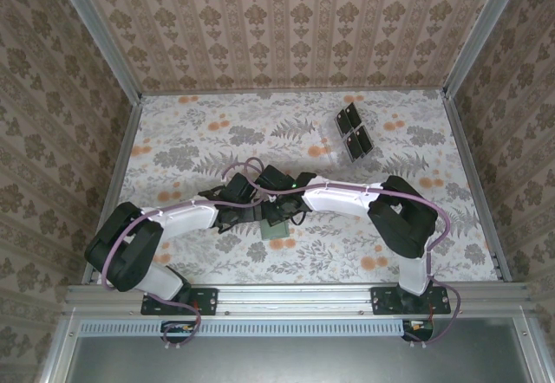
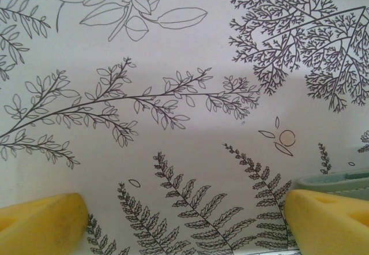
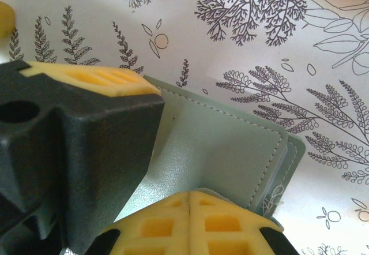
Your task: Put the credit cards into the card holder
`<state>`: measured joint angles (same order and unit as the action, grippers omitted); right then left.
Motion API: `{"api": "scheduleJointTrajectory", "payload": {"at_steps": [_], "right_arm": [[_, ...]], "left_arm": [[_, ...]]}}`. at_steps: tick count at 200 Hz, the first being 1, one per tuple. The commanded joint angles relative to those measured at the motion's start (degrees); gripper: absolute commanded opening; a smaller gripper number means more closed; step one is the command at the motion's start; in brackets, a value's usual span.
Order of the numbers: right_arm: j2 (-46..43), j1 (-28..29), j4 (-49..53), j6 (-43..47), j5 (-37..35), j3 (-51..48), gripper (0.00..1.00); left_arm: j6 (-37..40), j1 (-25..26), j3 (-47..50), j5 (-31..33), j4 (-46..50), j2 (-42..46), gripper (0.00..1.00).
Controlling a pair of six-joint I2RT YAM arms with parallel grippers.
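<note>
The card holder [image 1: 276,225], a pale green stitched case, lies mid-table under both wrists. In the right wrist view the card holder [image 3: 230,145] has its left flap raised and its right side flat. My right gripper [image 3: 190,200] is shut at the holder's near edge, where the fold runs into the seam between the tips. My left gripper [image 2: 184,220] stands wide open over bare tablecloth with nothing between its fingers. The card holder [image 2: 340,180] shows just past its right fingertip. One left finger [image 3: 92,76] stands against the raised flap. The credit cards are hidden.
A clear rack with dark square panels [image 1: 353,132] stands at the back right of the flower-printed table [image 1: 191,140]. Patterned walls close in the far, left and right sides. Both arms [image 1: 338,199] meet at the middle.
</note>
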<state>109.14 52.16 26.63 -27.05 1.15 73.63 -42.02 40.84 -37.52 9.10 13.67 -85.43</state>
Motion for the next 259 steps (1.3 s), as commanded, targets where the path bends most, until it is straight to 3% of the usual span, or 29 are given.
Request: {"api": "scheduleJointTrajectory", "payload": {"at_steps": [1,147,259], "right_arm": [[2.9,0.7,-0.3,-0.6,1.6,-0.8,0.0],[1.2,0.8,-7.1,-5.0,3.7,-12.5,0.0],[1.5,0.7,-23.4,-10.1,4.4,-27.9,0.0]], "left_arm": [[-1.6,0.6,3.7,-9.9,0.9,-5.7,1.0],[-1.8,0.6,3.4,-9.6,1.0,-6.4,1.0],[-1.5,-1.2,3.7,-9.1,1.7,-6.1,1.0]]}}
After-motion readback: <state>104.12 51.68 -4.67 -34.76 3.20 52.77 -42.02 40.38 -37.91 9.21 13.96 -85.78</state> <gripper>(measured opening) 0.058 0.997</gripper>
